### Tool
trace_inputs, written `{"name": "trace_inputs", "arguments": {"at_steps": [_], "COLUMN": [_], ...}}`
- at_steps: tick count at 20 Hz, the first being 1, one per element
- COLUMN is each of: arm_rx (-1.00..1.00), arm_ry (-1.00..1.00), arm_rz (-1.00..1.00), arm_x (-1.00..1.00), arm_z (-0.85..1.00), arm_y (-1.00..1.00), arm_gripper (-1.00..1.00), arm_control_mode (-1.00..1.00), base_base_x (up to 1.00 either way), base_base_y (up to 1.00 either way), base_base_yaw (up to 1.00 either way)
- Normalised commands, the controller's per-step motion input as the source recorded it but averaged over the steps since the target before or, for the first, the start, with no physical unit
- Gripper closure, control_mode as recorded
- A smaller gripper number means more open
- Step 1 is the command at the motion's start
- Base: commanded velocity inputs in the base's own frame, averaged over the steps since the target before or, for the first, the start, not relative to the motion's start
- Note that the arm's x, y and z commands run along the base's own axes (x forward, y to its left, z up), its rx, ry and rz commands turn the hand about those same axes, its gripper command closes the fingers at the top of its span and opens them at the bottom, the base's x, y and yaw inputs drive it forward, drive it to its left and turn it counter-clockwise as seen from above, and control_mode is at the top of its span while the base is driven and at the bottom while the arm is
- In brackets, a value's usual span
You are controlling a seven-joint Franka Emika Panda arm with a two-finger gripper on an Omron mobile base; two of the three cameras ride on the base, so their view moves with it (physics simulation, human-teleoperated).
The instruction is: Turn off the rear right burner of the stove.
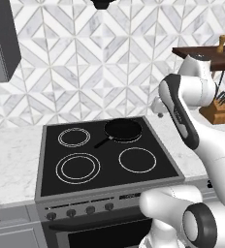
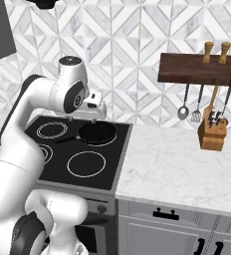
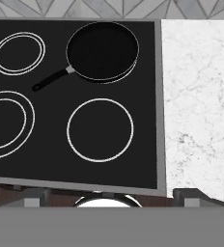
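The stove (image 1: 109,193) was a grey steel range with a flat black glass top marked by white rings, a row of small dark knobs (image 1: 80,211) along its front and an oven door below. It lay beneath the tool (image 2: 95,115), which hung wide open over its front right part. The rear right burner (image 3: 102,50) lay ahead of the tool, covered by a small black skillet (image 1: 122,130) whose handle pointed front-left.

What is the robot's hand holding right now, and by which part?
Nothing. The hand hangs open above the stove, clear of the skillet.
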Motion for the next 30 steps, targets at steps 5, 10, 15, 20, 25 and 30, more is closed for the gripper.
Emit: {"name": "trace_inputs", "arguments": {"at_steps": [5, 10, 15, 20, 25, 30], "arm_rx": [-0.11, -0.61, -0.63, -0.6, -0.58, -0.59], "arm_ry": [-0.09, -0.04, 0.0, -0.04, -0.05, -0.12], "arm_rz": [0.11, 0.41, 0.43, 0.42, 0.41, 0.41], "arm_x": [-0.42, -1.0, -1.0, -0.98, -0.81, -0.43], "arm_z": [-0.04, -0.57, -0.9, -1.0, -1.0, -1.0], "arm_y": [0.25, 1.0, 1.0, 1.0, 1.0, 0.95], "arm_gripper": [-1.0, -1.0, -1.0, -1.0, -1.0, -1.0], "arm_control_mode": [-1.0, -1.0, -1.0, -1.0, -1.0, -1.0], "base_base_x": [0.0, 0.0, 0.0, 0.0, 0.0, 0.0], "base_base_y": [0.0, 0.0, 0.0, 0.0, 0.0, 0.0], "base_base_yaw": [0.0, 0.0, 0.0, 0.0, 0.0, 0.0]}}
